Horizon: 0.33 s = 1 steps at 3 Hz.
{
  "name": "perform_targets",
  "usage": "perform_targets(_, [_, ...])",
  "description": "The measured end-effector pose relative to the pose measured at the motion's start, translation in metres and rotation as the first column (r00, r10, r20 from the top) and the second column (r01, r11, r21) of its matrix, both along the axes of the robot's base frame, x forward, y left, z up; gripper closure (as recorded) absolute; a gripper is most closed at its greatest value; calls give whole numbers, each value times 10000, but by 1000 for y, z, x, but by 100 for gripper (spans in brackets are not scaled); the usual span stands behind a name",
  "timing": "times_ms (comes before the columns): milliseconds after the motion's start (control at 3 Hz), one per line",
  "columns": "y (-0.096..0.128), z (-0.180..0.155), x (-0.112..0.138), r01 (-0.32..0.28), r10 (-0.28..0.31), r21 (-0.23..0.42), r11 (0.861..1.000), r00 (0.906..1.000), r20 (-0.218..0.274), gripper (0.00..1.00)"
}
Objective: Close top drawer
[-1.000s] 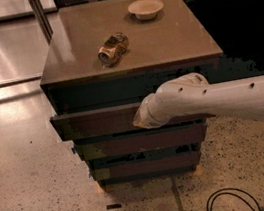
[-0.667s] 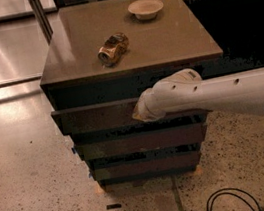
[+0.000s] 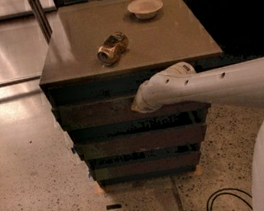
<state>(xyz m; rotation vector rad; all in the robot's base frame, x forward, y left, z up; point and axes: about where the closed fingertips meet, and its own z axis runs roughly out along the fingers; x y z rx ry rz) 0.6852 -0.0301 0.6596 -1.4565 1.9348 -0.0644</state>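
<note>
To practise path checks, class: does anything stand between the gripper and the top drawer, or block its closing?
Nothing visible does. The gripper is at the front of the top drawer; the can and bowl sit on the cabinet top, outside its path.

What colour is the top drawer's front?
Dark brown top drawer, camera view; end effector at its front.

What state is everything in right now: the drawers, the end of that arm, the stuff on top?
top drawer: partly pushed in, no inside showing.
gripper: at the top drawer's front, near its middle.
can: lying on its side on the cabinet top.
bowl: upright, looks empty.
lower drawers: look shut.
</note>
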Motion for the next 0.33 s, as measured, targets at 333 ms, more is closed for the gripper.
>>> perform_targets(333, [0, 0, -2, 0, 0, 0, 10000, 10000, 0, 100])
